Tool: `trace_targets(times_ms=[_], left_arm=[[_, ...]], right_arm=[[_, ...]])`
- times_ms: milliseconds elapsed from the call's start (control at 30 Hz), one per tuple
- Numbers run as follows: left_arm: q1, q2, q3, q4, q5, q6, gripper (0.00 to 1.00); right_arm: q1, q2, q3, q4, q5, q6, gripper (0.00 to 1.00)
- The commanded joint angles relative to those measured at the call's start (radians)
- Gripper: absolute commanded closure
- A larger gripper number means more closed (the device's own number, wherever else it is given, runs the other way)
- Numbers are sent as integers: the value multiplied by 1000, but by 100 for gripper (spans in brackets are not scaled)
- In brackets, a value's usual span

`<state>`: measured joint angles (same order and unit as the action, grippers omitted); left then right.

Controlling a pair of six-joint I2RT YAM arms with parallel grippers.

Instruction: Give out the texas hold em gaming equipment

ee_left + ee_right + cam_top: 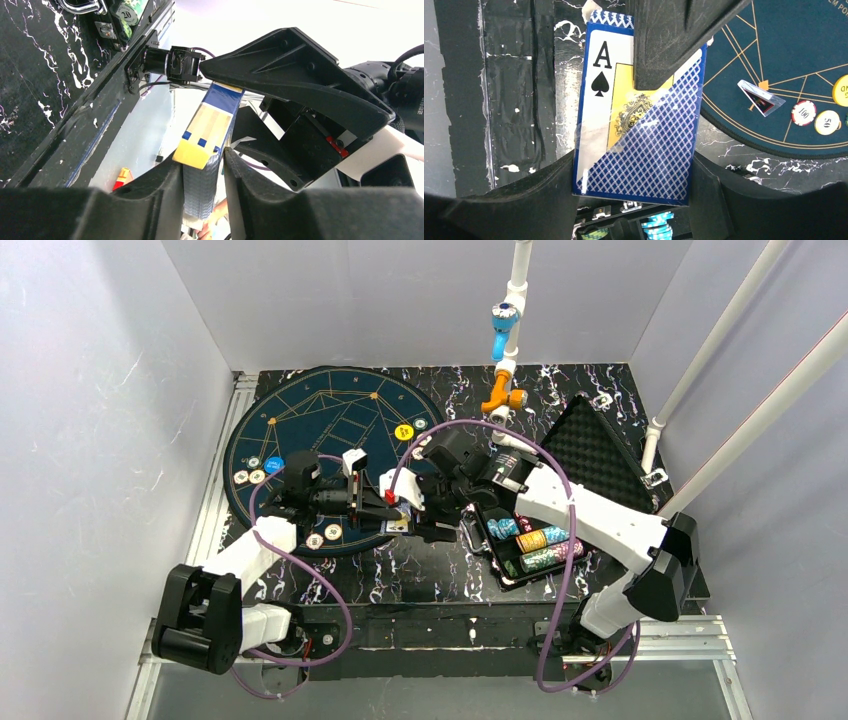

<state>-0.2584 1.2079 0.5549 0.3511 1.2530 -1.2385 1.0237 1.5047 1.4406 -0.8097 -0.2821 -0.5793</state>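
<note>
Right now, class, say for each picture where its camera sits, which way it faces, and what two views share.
Top external: above and behind the bases, facing down on the table; left arm and right arm show.
Left wrist: on the left arm, facing along the left fingers holding the card pack.
Right wrist: on the right arm, facing down past the right fingers at the card pack and mat.
Shared: both wrist views show the card pack.

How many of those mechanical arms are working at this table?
2. The left arm reaches in from the near left, the right arm from the near right, above the open case. Both meet at a card pack. None seems hidden.
</note>
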Motion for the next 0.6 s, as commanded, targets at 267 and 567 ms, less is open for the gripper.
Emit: trace_targets(times_ms=[267,567], left_arm=[[-5,-3,69,21,36,16,100],[-5,-5,105,42,25,34,100]], right_arm=[[-10,-65,31,68,62,164,3],[-255,-168,48,30,-180,566,2]])
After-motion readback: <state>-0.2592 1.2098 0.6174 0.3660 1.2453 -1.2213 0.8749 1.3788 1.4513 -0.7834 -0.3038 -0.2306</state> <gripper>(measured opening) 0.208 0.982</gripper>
